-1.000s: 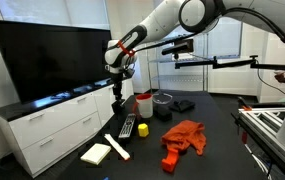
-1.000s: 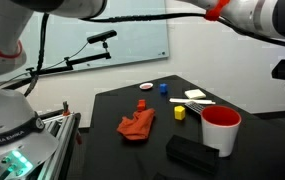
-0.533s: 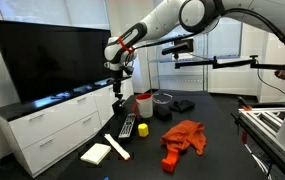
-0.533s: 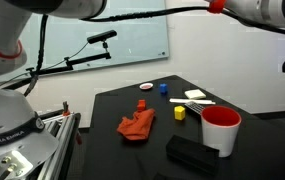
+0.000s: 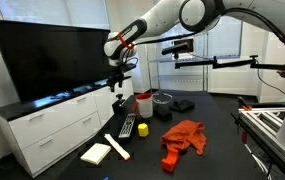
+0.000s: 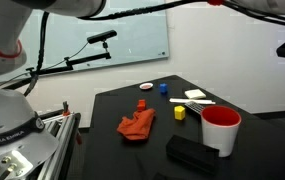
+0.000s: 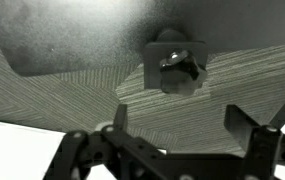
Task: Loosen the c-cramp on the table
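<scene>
1. The small dark metal c-cramp sits in the upper centre of the wrist view, seen from above. It is at the edge of the large matte black table, with striped grey carpet showing below that edge.
2. The Robotiq gripper hangs over the c-cramp, clear of it. Its two dark fingers stand wide apart along the bottom of the frame, released and holding nothing.
3. In an exterior view the gripper hangs left of centre, over the table's edge. The c-cramp is too small to make out with any certainty there.
4. A red plastic cup stands just right of and below the gripper, with a dark round container just beside it. A black remote with white buttons lies below the cup in the frame.
5. A crumpled orange cloth lies near the middle of the table, and shows in both exterior views. The red cup stands in the lower right of the frame.
6. A white cabinet with drawers stands at the left, carrying a large black flat screen.
</scene>
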Robot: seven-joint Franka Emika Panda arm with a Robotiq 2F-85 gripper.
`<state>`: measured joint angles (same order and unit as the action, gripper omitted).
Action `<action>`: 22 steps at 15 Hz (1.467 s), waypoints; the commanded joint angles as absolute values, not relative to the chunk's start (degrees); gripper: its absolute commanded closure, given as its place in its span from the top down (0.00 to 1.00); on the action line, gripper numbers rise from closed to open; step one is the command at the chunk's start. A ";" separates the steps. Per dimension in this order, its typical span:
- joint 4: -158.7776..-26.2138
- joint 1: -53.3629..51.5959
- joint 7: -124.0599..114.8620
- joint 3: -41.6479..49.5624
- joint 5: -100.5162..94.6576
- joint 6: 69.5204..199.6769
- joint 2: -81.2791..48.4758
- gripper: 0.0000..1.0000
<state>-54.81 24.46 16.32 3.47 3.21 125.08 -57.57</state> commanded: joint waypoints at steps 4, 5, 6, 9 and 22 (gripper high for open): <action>-56.02 20.23 -5.31 9.04 2.58 125.24 -56.53 1.00; -55.94 19.65 -7.66 9.70 2.41 124.85 -56.65 1.00; -55.96 19.21 -9.72 10.26 2.39 124.53 -56.67 1.00; -56.23 18.05 -13.93 11.43 2.40 124.17 -56.66 1.00; -58.34 15.02 -21.25 14.63 1.98 121.23 -56.86 1.00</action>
<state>-57.43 15.97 -19.04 13.46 2.74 121.81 -57.89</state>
